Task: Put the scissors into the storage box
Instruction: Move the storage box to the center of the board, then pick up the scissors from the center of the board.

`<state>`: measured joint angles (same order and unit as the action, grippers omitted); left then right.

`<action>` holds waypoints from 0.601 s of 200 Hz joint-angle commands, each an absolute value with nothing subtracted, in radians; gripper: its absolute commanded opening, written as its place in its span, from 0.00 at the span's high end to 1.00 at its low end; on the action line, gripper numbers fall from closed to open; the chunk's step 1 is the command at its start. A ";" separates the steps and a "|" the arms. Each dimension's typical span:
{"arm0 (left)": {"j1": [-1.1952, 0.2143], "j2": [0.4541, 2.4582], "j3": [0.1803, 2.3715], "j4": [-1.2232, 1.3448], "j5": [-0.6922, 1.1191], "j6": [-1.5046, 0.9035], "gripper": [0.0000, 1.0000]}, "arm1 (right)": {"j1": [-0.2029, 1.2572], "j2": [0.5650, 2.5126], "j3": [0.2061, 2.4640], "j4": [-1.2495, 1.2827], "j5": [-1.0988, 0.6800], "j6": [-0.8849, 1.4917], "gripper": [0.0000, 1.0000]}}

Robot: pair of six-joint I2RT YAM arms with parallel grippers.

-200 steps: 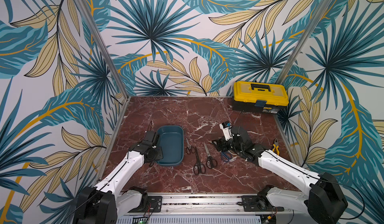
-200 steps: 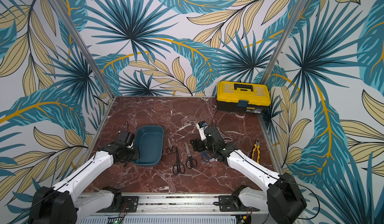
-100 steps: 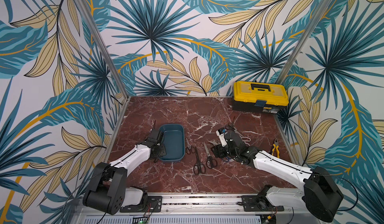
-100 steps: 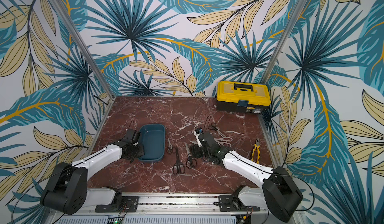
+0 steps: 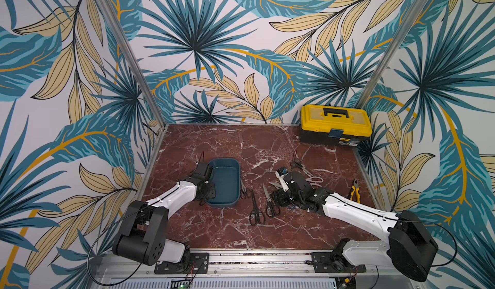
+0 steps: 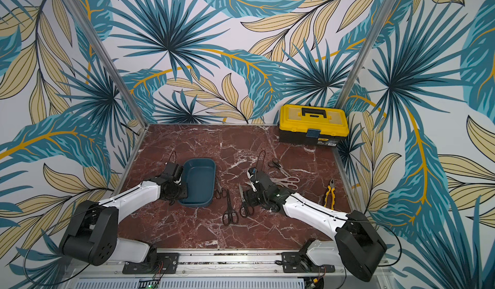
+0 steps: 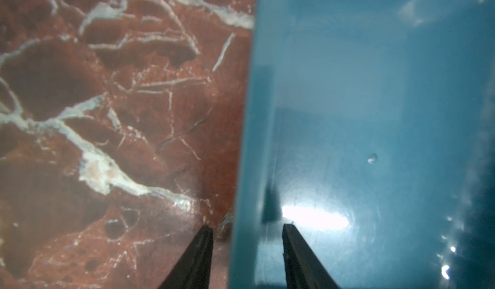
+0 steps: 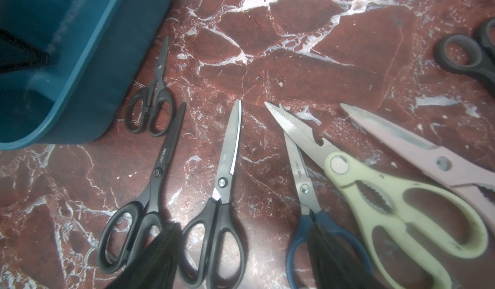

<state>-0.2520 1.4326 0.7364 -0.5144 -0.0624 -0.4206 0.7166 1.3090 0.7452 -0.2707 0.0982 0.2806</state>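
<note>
In both top views: storage box left of centre on the marble table, long side running near to far, nothing inside. Left gripper at the near end of its left wall. Touching or just right of the box, a small black pair. Further right, a long black pair and a steel-bladed black pair, both flat with tips pointing far. Right gripper low beside the steel-bladed pair, its arm covering more scissors. Right of it, pale-handled pairs. Farther back, a dark-handled pair. Pliers by the right edge, toolbox in the far right corner.

In the left wrist view: fingers parted and astride the box wall, one outside over the marble, one inside. Clear gap on the outer side, nothing gripped.

In the right wrist view: claw spread wide, holding nothing. Blurred fingers above the handles, one between the two larger black pairs, one over a blue-handled pair. Next along, a cream pair with toothed blades, slightly parted, then a pinkish pair. Dark-handled pair cut off at the frame edge. Seven pairs in all on the marble, none in the box.
</note>
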 commanded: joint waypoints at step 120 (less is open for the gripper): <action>-0.276 1.006 0.797 -0.743 -0.057 -0.421 0.24 | 0.856 1.471 1.100 -0.858 -0.119 0.366 0.34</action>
<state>-0.2569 1.0641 0.7643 -0.6403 -0.0631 -0.4084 0.8036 1.4044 1.0363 -0.6308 0.0250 0.3767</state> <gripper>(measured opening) 0.761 0.682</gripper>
